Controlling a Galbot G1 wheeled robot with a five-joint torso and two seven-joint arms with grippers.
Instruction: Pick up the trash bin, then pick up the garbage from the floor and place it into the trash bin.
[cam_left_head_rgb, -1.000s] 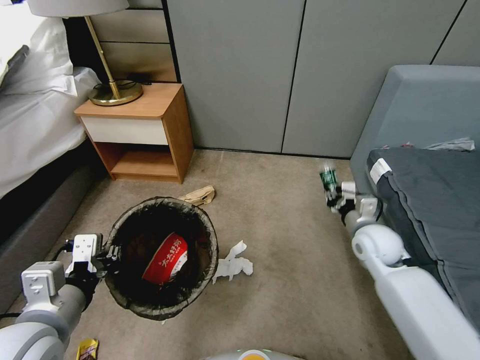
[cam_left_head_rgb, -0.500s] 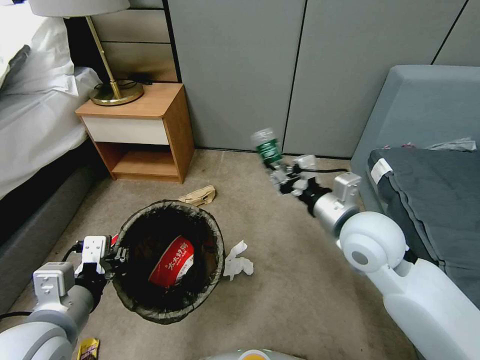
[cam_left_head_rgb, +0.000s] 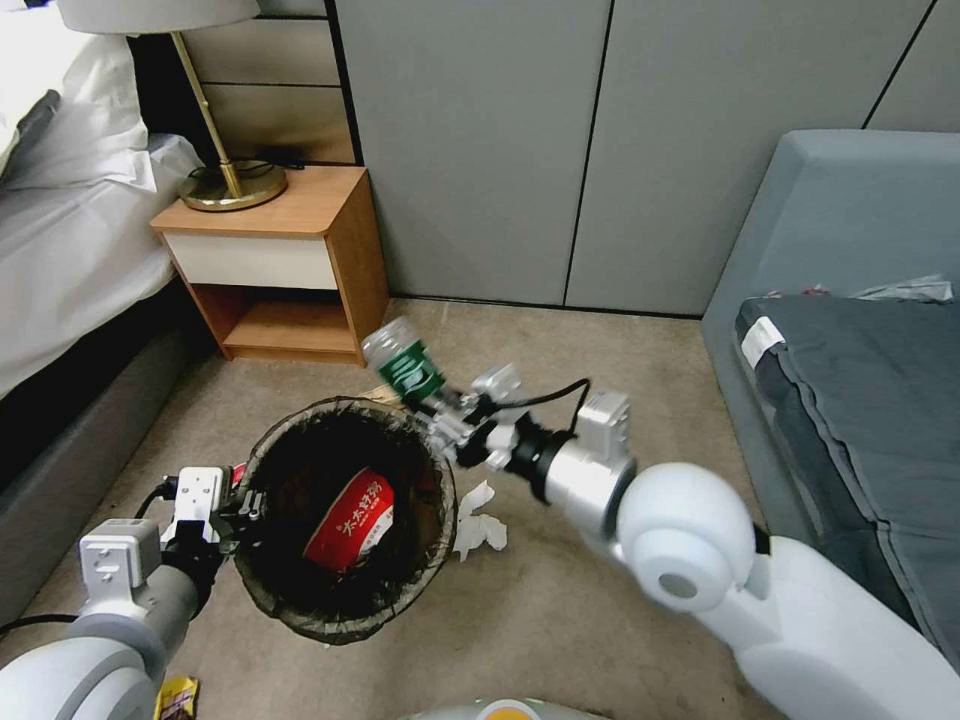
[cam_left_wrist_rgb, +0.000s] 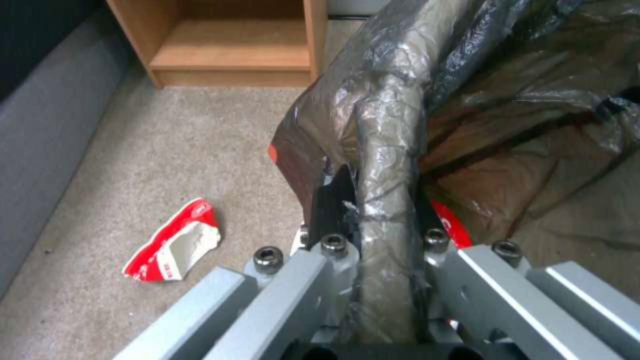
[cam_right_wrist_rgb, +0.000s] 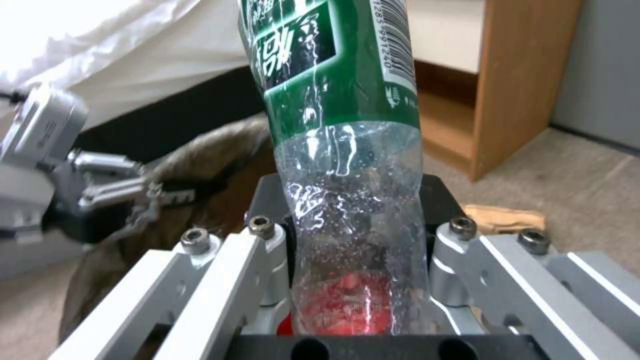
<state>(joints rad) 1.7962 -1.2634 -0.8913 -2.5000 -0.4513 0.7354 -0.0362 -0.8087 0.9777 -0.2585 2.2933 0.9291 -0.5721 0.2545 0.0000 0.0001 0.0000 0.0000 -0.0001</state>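
Observation:
The trash bin (cam_left_head_rgb: 330, 628), with a dark liner over its rim, is low in the head view, left of centre. My left gripper (cam_left_head_rgb: 235, 510) is shut on its near-left rim, and the liner-covered rim (cam_left_wrist_rgb: 387, 165) runs between its fingers. A red-and-white wrapper (cam_left_head_rgb: 350, 520) lies inside the bin. My right gripper (cam_left_head_rgb: 445, 415) is shut on a green-labelled clear bottle (cam_left_head_rgb: 400, 365), tilted over the bin's far rim; the bottle (cam_right_wrist_rgb: 340, 150) sits between its fingers. On the carpet lie a white tissue wad (cam_left_head_rgb: 478, 525), a yellow packet (cam_left_head_rgb: 175, 695), a torn red-and-white wrapper (cam_left_wrist_rgb: 173, 242) and a tan paper bag (cam_right_wrist_rgb: 503, 217).
A wooden nightstand (cam_left_head_rgb: 290, 260) carrying a brass lamp (cam_left_head_rgb: 215, 185) stands behind the bin, with a bed (cam_left_head_rgb: 70, 230) to its left. A grey sofa (cam_left_head_rgb: 860, 300) stands on the right. Open carpet lies between the bin and the sofa.
My right arm has swung left from beside the sofa, carrying the bottle to the bin's far rim. The left gripper and the bin have shifted slightly to the right.

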